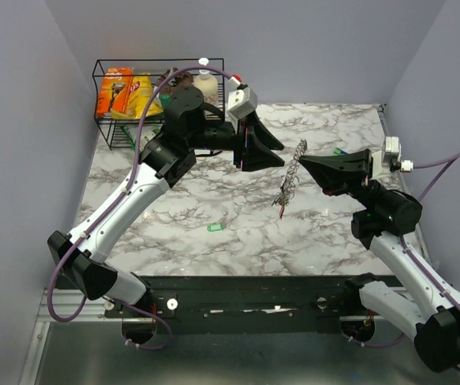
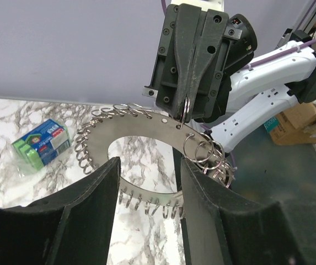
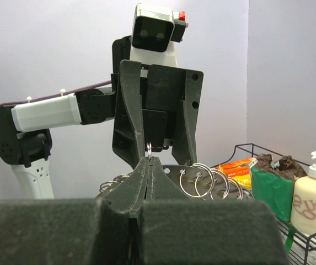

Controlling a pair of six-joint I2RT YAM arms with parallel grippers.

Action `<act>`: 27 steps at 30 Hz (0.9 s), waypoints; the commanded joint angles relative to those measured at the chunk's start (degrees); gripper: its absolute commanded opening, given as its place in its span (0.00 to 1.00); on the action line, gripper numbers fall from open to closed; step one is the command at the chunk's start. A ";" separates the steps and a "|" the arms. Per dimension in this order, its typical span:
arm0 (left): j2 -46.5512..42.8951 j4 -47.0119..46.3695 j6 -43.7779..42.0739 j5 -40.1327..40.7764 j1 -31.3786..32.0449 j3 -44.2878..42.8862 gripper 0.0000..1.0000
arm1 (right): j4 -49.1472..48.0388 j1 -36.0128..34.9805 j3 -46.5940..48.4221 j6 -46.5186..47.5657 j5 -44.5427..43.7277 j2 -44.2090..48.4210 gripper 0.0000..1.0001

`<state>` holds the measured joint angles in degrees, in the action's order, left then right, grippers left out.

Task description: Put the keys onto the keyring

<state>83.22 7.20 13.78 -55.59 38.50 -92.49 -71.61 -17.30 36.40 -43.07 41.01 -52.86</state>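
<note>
Bright, even light w/ soft shadows (wrist foregrounds blurry).

No text can be read in any view.
- Pump bottle [image 3: 313,194], lower right of right wrist view: pink lettering running sideways, too blurred.
- Blue-and-green packet [image 2: 42,142], left of left wrist view: label print too small.
- Orange packet [image 1: 116,91], upper left of top view: markings illegible.

The grey-veined white marble surface [image 1: 173,216] carries a black wire basket [image 1: 122,132] at its far left corner, a small green key [image 1: 215,227] near its front, and a green-and-blue packet [image 2: 42,142].
</note>
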 commanded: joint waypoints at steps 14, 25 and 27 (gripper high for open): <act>0.45 -7.73 4.94 -3.29 1.14 -1.20 0.50 | -3.88 -0.28 -0.81 -0.61 -1.46 -0.05 0.01; 2.56 -5.36 4.15 -3.65 2.19 -3.31 0.47 | -4.50 -0.28 -1.16 -1.14 -1.38 -0.49 0.01; 2.73 -4.65 3.80 -3.65 2.11 -3.58 0.43 | -4.67 -0.19 -1.25 -1.05 -1.38 -0.58 0.01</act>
<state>85.45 0.75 18.04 -57.74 40.12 -94.17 -72.38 -17.30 35.51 -43.90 41.01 -53.39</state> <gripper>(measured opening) 0.462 0.013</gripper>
